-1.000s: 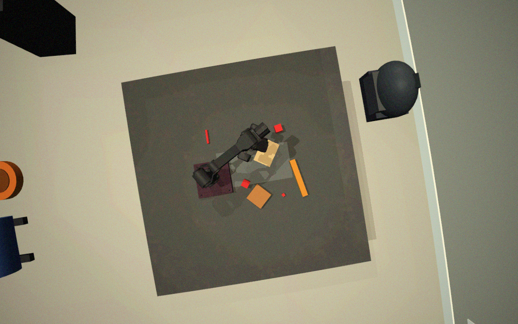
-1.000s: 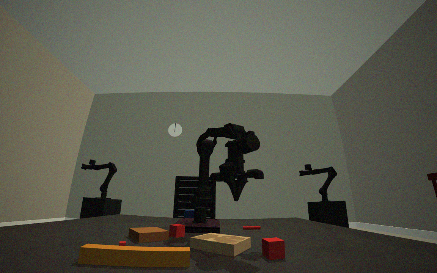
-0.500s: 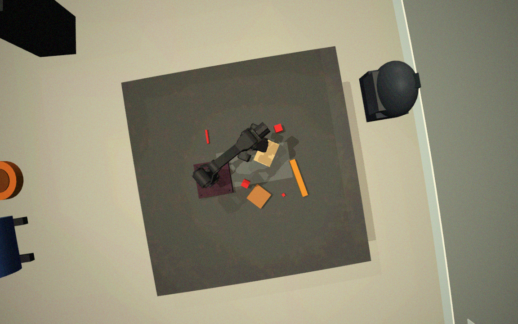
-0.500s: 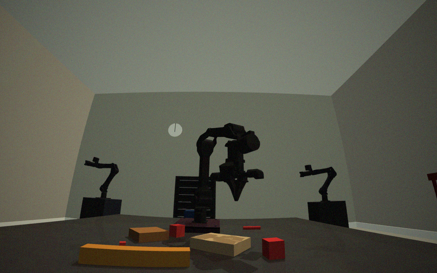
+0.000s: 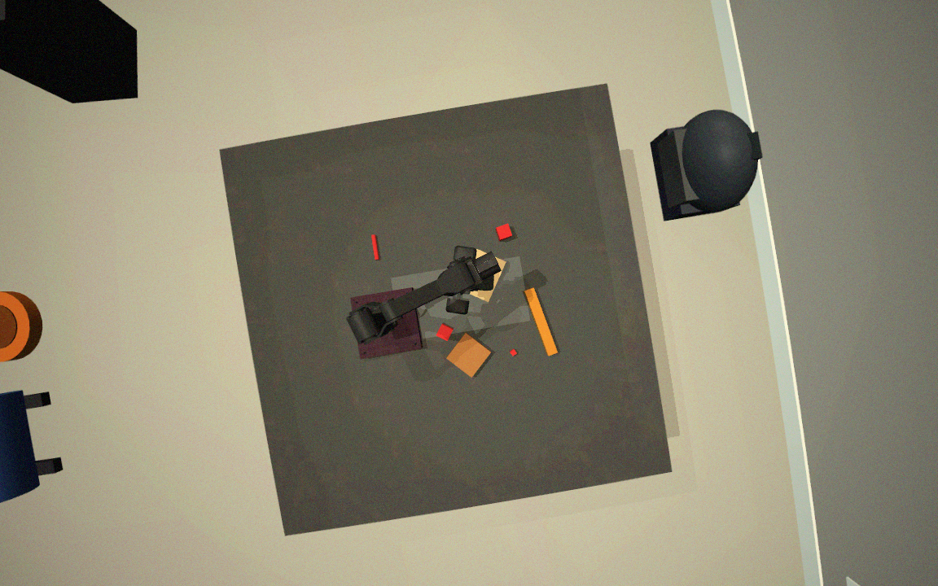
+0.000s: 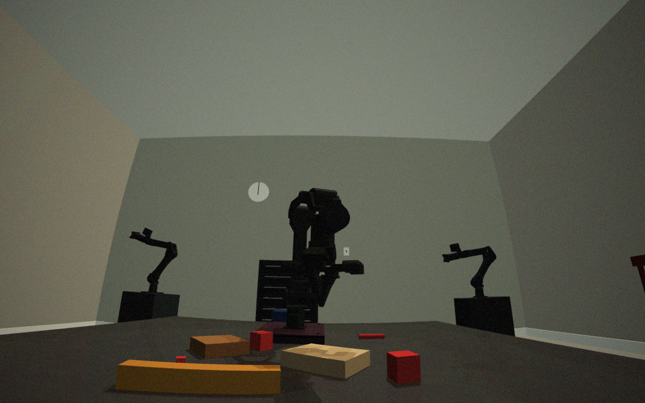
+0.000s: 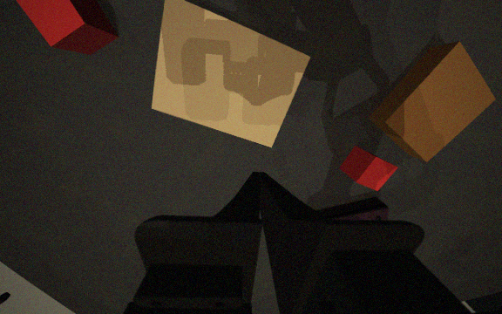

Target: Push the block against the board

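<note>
The square block, orange-brown (image 5: 469, 355) (image 6: 217, 346) (image 7: 444, 102), lies flat on the table. A flat tan rectangular piece (image 5: 485, 295) (image 6: 309, 366) (image 7: 216, 109) lies apart from it, partly hidden under the arm in the top view. A long orange bar (image 5: 541, 321) (image 6: 197, 379) lies apart from both. I cannot tell for sure which of these two is the board. My gripper (image 6: 322, 304) (image 7: 257, 177) is shut and empty. It hangs above the table, on the arm-base side of the tan piece, touching nothing.
One red cube (image 5: 503, 231) (image 6: 403, 366) (image 7: 52, 17) lies near the tan piece. Another red cube (image 5: 444, 331) (image 6: 261, 340) (image 7: 377, 173) lies close beside the square block. A tiny red cube (image 5: 513, 352) (image 6: 180, 359) lies between block and bar. A red stick (image 5: 375, 247) (image 6: 371, 336) lies farther off.
</note>
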### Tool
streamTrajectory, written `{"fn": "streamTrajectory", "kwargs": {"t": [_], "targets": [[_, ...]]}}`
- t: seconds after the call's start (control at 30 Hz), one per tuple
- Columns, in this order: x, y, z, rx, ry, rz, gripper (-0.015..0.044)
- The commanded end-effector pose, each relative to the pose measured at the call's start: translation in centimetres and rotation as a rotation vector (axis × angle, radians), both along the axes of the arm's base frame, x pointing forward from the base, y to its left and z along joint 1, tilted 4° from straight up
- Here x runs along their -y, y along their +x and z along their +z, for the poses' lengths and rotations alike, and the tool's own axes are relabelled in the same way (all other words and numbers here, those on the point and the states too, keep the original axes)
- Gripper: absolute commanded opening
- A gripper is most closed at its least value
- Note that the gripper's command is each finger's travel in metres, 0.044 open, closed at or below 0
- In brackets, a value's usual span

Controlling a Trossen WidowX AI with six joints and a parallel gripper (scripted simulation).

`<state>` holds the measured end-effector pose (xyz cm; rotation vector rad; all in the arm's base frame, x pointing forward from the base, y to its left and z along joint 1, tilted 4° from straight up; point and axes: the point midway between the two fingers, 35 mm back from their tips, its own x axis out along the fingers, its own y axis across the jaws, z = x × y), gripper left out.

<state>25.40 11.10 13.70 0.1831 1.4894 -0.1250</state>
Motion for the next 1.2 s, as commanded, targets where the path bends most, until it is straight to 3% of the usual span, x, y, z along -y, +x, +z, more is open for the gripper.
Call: {"fn": "streamTrajectory", "kwargs": {"t": [0.0,0.5,0.83,1.0,1.17], "targets": [[3.4,0.3,-1.3,0.006,-0.01,0.159,0.0],[13.5,-1.6,-5.5,0.02,-0.059,0.64,0.0],[13.6,-1.6,-5.5,0.02,-0.06,0.646,0.0],[13.5,-1.2,-10.8,0.02,-0.059,0.646,0.0],[13.5,-1.2,-11.1,0.02,-0.059,0.646,0.0]]}}
